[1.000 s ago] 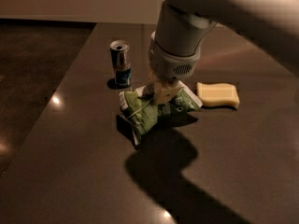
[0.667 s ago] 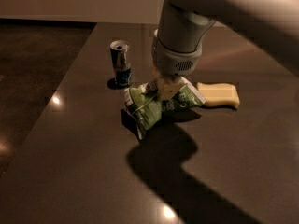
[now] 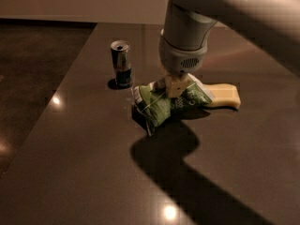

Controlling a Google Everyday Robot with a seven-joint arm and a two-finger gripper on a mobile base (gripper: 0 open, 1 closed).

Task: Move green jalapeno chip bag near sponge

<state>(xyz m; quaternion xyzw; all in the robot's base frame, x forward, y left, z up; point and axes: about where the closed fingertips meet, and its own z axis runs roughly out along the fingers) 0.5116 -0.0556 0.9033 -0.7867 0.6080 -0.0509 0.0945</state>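
Dark tabletop (image 3: 70,163), open room in front, claw (image 3: 173,87) opening on green jalapeno chip bag (image 3: 157,106), just beside sponge (image 3: 226,95), can (image 3: 122,62) near

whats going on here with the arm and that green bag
A robot arm's gripper is down on the green jalapeno chip bag, opening at its crumpled middle on the dark table. The bag's right end sits right beside the pale yellow sponge, overlapping its near end in this view. A drink can stands upright behind and to the left, apart from the bag.
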